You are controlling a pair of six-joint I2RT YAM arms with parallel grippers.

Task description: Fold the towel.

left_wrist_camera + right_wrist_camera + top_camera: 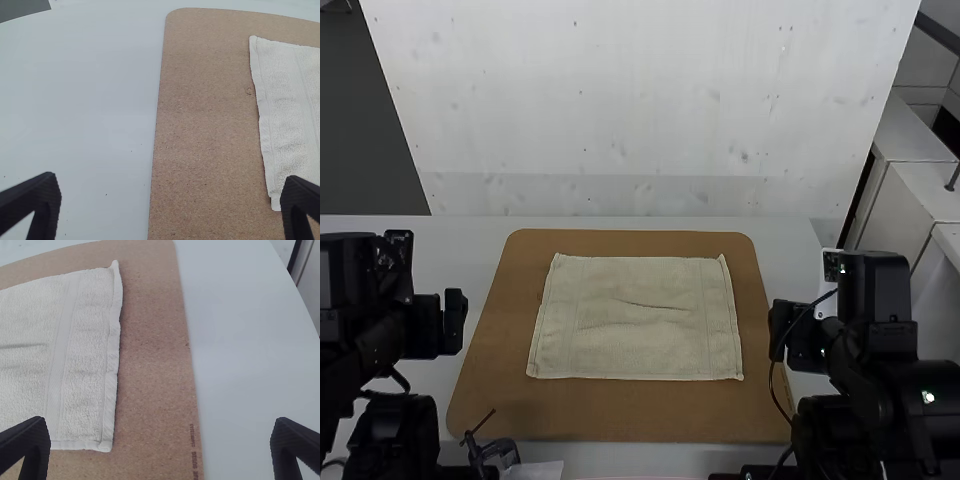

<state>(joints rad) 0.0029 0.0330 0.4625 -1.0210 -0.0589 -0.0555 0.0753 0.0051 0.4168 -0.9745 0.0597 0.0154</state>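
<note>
One creased towel (635,345) lies spread on one board (620,412) atop the worktop (785,245); near the board's sides, left jaws (454,320) and right jaws (780,328) stand spread.

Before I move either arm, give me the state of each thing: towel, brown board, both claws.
Towel: spread out, unfolded, with shallow creases around its middle.
Brown board: lying flat on the table, under the towel.
Left claw: open, holding nothing.
Right claw: open, holding nothing.
</note>
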